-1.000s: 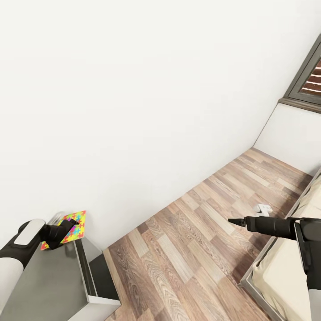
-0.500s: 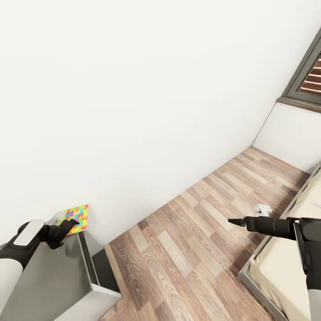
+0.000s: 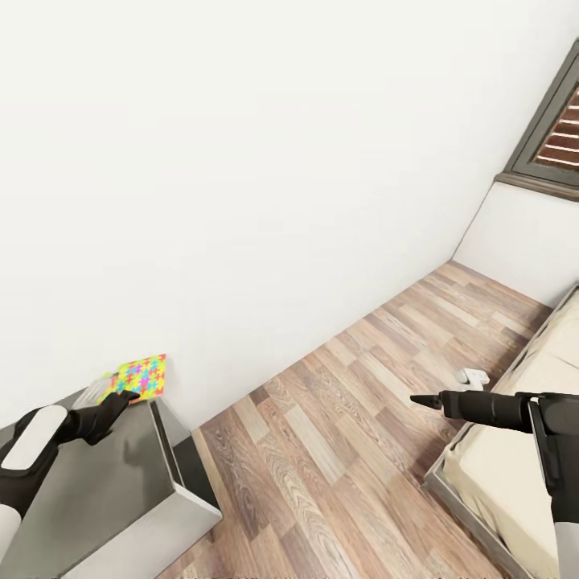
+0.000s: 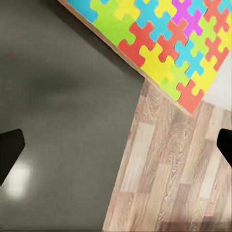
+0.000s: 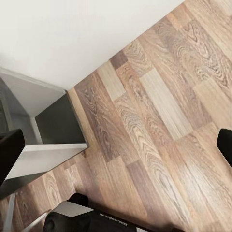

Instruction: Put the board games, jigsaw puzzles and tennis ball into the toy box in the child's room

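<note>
Just lying beyond released left jaws point(image 3: 129, 396): jigsaw puzzle point(image 3: 142, 377) overhanging worktop point(image 3: 88, 474) far corner; right jaws point(image 3: 414, 398) state unclear.

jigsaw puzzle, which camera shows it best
The left wrist view: the jigsaw puzzle is close and its interlocking pieces are sharp. The head view shows it small, at the cabinet top's far corner.

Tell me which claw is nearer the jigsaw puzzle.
Left. The left claw hangs just beside the jigsaw puzzle on the table; the right claw is far across the floor.
</note>
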`<state>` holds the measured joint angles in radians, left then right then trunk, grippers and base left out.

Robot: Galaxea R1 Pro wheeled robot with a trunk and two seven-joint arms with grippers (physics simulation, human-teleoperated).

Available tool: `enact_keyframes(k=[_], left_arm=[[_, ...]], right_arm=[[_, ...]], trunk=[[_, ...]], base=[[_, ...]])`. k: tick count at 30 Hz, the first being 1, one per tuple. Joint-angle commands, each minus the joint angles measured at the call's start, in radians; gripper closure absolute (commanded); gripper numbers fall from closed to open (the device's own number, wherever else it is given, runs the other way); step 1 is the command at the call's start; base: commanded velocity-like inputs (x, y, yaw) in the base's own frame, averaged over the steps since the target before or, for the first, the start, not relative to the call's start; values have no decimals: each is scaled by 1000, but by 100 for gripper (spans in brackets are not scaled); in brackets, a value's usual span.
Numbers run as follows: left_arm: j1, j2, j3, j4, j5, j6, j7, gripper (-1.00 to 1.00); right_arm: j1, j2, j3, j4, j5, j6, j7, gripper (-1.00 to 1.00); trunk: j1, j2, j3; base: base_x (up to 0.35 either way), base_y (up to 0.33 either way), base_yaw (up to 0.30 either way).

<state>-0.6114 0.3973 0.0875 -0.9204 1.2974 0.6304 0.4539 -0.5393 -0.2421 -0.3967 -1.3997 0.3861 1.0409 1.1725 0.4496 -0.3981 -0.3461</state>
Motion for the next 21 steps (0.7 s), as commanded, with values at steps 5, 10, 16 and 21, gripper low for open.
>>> enact_keyframes(k=[5,10,16,21], left_arm=[[53,-1,75,-101,11,6,-2,-100],[141,-5,161,-271,11,11,-12,-100],[180,-17,177,-391,15,12,-12,-100],[194,-54,178,-484,24,15,-7,-100]], right_arm=[[-1,0,-3,4,10,5,10,-100],[-2,0,-3,29,10,2,10,-100],[-6,1,-3,67,11,1,6,-100],[-22,5,-3,91,9,2,-21,-100]], trunk=[[0,-2,-2],[0,-2,-2],[0,-2,-2],[0,-2,-2]], base=[[-38,0,0],[-18,0,0],[-6,0,0],[-2,0,0]])
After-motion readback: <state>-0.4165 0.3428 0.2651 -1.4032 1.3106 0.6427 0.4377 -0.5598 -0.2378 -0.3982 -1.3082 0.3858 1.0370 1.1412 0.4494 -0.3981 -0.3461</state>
